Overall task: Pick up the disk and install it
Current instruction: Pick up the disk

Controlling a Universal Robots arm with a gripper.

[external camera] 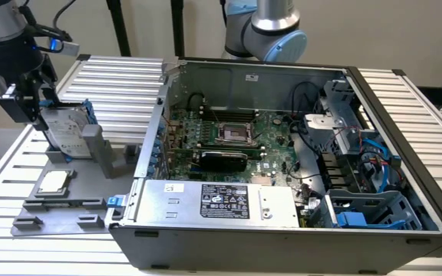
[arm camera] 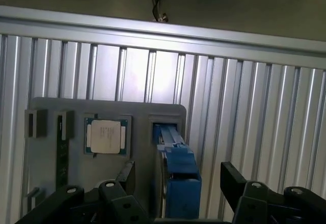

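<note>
Upper left of exterior view: disk (external camera: 66,129) upright in grey holder (external camera: 60,214) slot
Gripper (arm camera: 179,179): straddling the disk's upper end
Jaws: apart, clear of both disk faces

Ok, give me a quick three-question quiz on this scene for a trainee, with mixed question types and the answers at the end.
1. True or false: the disk sits installed inside the computer case.
2. Multiple choice: how does the disk rest on the grey fixture? A lying flat; B standing on edge; C hanging off the side.
3. Fill the gap: the pincer is ___, with one finger on each side of the disk and a gap to each.
Key: 1 false, it stands outside the case; 2 B; 3 open.
</note>
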